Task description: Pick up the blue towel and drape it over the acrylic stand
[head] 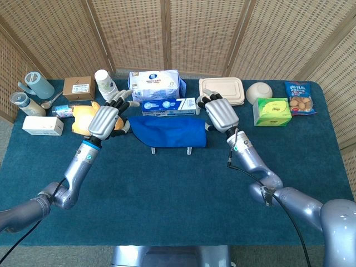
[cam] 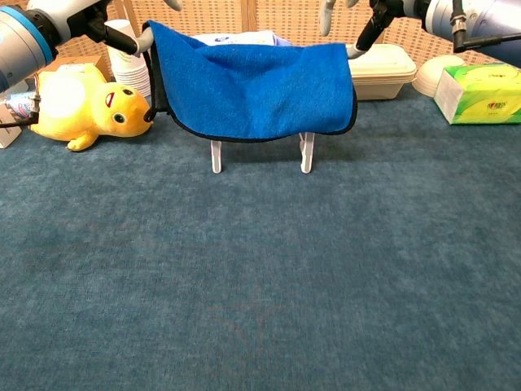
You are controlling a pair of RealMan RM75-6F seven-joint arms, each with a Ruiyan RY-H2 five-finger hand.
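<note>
The blue towel (head: 167, 132) (cam: 256, 90) lies spread over the acrylic stand; only the stand's two clear legs (cam: 216, 155) show below its hem. My left hand (head: 104, 118) is at the towel's left end and is open, only its thumb still against the raised left corner and the other fingers spread. At the right end, my right hand (head: 221, 114) has a fingertip (cam: 361, 37) on the right corner and is open too. The towel's front face hangs down smoothly.
A yellow plush duck (cam: 89, 106) and a stack of paper cups (cam: 130, 61) sit just left of the stand. Tissue packs (head: 156, 83) lie behind it, with a lidded food box (head: 222, 90), a bowl (head: 259, 92) and a green tissue box (cam: 480, 91) to the right. Open carpet lies in front.
</note>
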